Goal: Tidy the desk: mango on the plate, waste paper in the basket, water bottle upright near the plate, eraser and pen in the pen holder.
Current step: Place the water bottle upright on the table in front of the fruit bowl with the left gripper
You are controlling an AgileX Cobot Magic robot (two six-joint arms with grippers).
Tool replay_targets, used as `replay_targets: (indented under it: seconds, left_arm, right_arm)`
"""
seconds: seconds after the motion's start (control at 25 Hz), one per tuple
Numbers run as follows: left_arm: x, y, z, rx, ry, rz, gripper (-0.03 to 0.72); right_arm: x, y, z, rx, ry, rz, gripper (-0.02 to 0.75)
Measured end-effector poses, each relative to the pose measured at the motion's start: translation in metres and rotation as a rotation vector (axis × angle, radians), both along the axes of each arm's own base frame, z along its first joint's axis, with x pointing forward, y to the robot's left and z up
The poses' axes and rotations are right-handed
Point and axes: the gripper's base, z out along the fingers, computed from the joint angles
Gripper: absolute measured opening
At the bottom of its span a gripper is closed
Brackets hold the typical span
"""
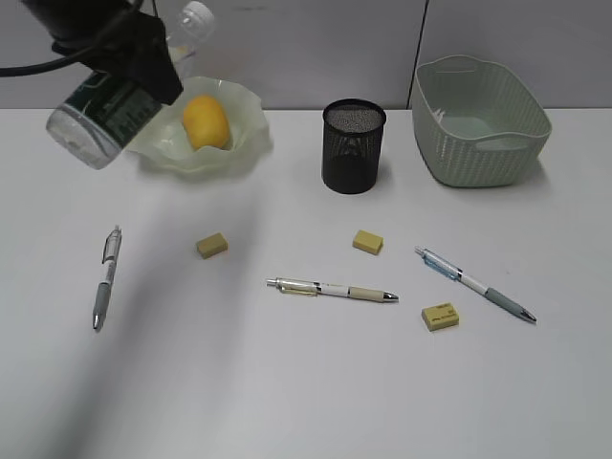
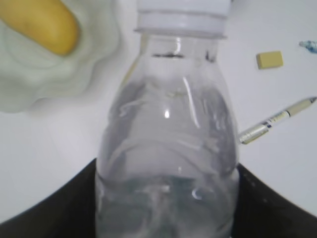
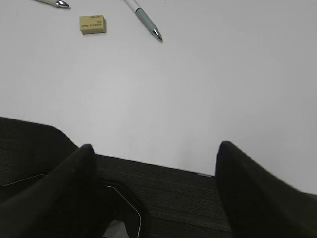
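Note:
My left gripper (image 1: pixel 129 53) is shut on the water bottle (image 1: pixel 96 115), which hangs tilted in the air at the far left, white cap toward the back, just left of the plate (image 1: pixel 251 120). In the left wrist view the clear bottle (image 2: pixel 168 129) fills the space between the black fingers (image 2: pixel 49 213). The mango (image 1: pixel 206 121) lies on the wavy plate. Three erasers (image 1: pixel 212 245) (image 1: pixel 367 241) (image 1: pixel 440 316) and three pens (image 1: pixel 105 277) (image 1: pixel 330 289) (image 1: pixel 475 284) lie on the desk. My right gripper (image 3: pixel 153 153) is open and holds nothing. The waste paper is out of view.
The black mesh pen holder (image 1: pixel 353 148) stands at the back middle, and the pale green basket (image 1: pixel 483 143) is to its right. A wall runs behind the desk. The right wrist view shows the desk's front edge with a dark surface below it.

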Motion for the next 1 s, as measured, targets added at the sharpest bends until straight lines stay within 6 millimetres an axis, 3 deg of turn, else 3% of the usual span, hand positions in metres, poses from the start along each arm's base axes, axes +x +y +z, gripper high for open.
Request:
replay_targets:
  seconds: [0.2, 0.4, 0.56, 0.72, 1.0]
  left_arm:
    - [-0.037, 0.034, 0.002, -0.124, -0.262, 0.185, 0.517]
    - [-0.072, 0.055, -0.028, -0.23, -0.516, 0.395, 0.517]
    - [-0.088, 0.075, -0.055, -0.276, -0.659, 0.607, 0.517]
    - [-0.091, 0.086, -0.068, -0.255, -0.746, 0.696, 0.517]
    - [-0.072, 0.093, -0.087, -0.179, -0.889, 0.764, 0.517]
  right_arm:
    - [0.0, 0.0, 0.0, 0.0, 0.0, 0.0, 0.585]
    - [0.0, 0.0, 0.0, 0.0, 0.0, 0.0, 0.585]
    - [0.0, 0.0, 0.0, 0.0, 0.0, 0.0, 0.585]
    - [0.0, 0.0, 0.0, 0.0, 0.0, 0.0, 0.585]
    - [0.0, 0.0, 0.0, 0.001, -0.003, -0.001, 0.585]
